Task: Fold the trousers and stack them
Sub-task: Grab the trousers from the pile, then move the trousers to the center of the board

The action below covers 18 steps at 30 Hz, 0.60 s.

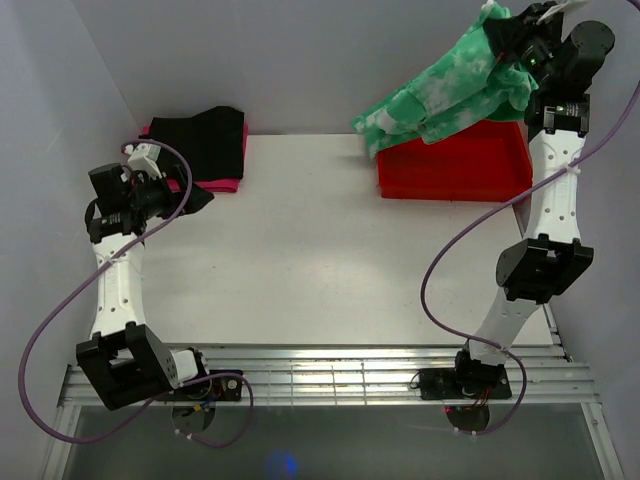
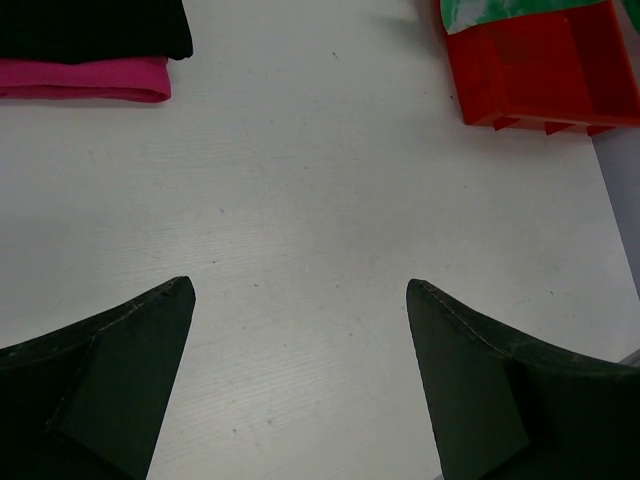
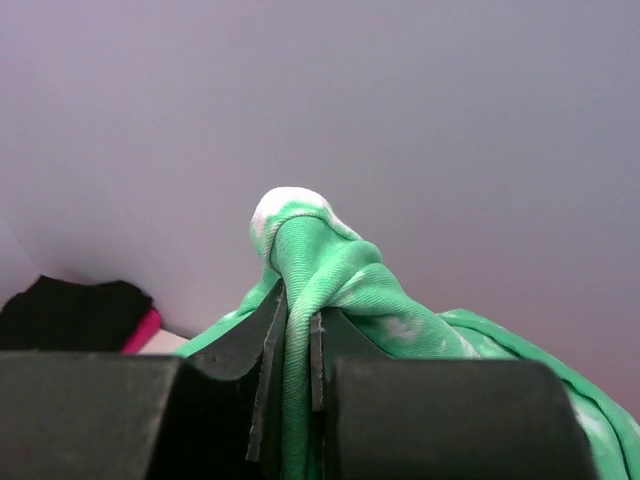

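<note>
The trousers (image 1: 440, 95) hang from the right end effector (image 3: 290, 330), whose two fingers (image 3: 245, 345) are pressed together on a bunched fold of the green and white fabric. A rounded knot of cloth stands up just above the fingertips, and the rest falls away below and to the side of them. Seen from the top camera, the garment is lifted off the desk (image 1: 300, 260) and trails down and leftward from the end effector in a loose, crumpled band. Its lower part drapes over the far edge of the red tray (image 1: 455, 170), and its lowest end reaches past the tray's left corner. Whether that end touches the desk cannot be told from here.

The red tray sits directly beneath the right end effector, at the far right of the desk.

The left end effector (image 2: 300, 300) is well apart from the trousers, on the opposite side. Its fingers are spread wide with nothing between them (only bare white desk shows in the gap). Just beyond it, toward the far left corner, lies a folded black garment (image 1: 205, 140) on top of a folded pink garment (image 2: 85, 78), the pink edge showing beneath the black. From the left wrist camera, this pile is ahead and to the left of the fingers, and the red tray is ahead and to the right.
</note>
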Each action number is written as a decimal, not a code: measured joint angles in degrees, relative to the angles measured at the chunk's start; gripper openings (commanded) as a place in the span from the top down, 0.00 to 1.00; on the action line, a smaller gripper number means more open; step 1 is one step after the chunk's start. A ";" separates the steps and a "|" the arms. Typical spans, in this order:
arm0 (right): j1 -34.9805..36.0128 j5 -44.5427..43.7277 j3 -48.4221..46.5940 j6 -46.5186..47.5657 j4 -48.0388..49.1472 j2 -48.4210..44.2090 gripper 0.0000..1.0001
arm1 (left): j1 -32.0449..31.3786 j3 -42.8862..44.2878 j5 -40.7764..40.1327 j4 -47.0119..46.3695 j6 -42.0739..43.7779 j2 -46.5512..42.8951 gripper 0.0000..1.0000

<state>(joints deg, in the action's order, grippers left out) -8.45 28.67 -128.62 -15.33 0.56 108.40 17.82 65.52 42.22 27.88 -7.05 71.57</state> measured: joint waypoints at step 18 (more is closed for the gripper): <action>29.38 -3.85 3.10 8.63 8.50 -14.93 0.92 | 0.07 -0.90 1.84 1.44 -0.63 -7.30 0.02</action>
<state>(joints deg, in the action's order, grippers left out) 20.93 24.82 -125.51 -6.70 9.06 93.47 17.89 64.62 44.05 29.32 -7.68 64.27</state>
